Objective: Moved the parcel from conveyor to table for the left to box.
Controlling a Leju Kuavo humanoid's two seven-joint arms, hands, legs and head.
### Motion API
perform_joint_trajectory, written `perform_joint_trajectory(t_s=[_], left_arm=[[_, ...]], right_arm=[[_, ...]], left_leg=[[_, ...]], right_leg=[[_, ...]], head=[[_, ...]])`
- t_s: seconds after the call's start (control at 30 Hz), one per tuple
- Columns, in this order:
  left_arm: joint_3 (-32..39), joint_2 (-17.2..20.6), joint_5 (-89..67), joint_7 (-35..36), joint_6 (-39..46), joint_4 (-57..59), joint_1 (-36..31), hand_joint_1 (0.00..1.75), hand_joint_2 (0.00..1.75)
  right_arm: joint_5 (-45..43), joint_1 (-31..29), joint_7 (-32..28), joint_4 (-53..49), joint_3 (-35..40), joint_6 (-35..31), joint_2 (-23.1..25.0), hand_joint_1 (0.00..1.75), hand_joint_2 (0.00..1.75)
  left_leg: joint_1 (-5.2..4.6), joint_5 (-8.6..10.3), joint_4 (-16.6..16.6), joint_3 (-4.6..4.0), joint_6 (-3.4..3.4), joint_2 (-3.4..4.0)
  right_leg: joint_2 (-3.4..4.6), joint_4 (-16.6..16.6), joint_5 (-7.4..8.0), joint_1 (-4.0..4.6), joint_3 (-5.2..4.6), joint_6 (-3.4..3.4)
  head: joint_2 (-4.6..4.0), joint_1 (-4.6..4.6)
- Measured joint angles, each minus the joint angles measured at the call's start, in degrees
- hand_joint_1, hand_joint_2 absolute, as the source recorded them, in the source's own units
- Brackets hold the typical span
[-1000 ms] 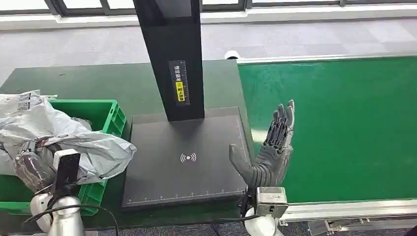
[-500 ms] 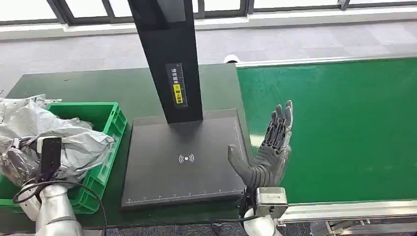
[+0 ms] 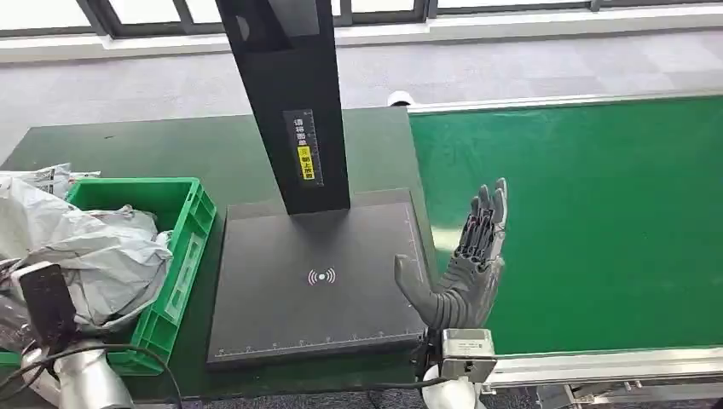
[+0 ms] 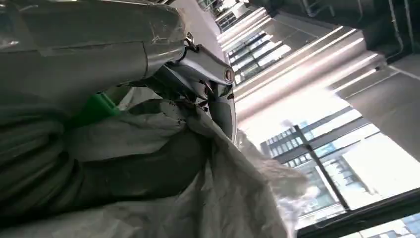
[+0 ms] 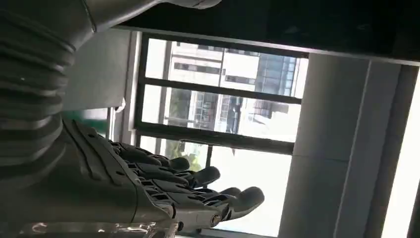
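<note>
L hand (image 4: 129,168) gripping grey parcel (image 3: 94,256) over green box (image 3: 183,221), R hand (image 3: 465,273) spread, empty

Grey crinkled parcel (image 3: 94,256) — bright green box (image 3: 183,247), green conveyor (image 3: 588,213), black scanner plate (image 3: 315,281) — yellow label.

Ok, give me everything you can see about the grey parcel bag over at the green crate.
The parcel is a soft, light grey plastic mailer, heavily crumpled and glossy. It slumps in the green crate at the table's left end, bulging above the rim and spilling over the crate's left side. A white printed label shows at its far left corner. In the left wrist view the left hand is pressed into its folds, the film wrapped around the dark fingers; whether the hand grips it cannot be told.
</note>
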Motion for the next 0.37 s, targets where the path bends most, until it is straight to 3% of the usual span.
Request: perform_joint_trajectory(t_s=[0.37], left_arm=[[-8.3,-2.3,4.8,0.0,0.0,-17.2,5.2,1.75,1.75]], right_arm=[[0.4,0.6,0.0,0.0,0.0,0.0,0.0,0.0,1.75]], left_leg=[[-0.02,-0.09,0.1,-0.39,0.11,0.0]], right_leg=[[-0.02,0.0,-0.02,-0.01,-0.34,0.04]], head=[[0.0,0.0]])
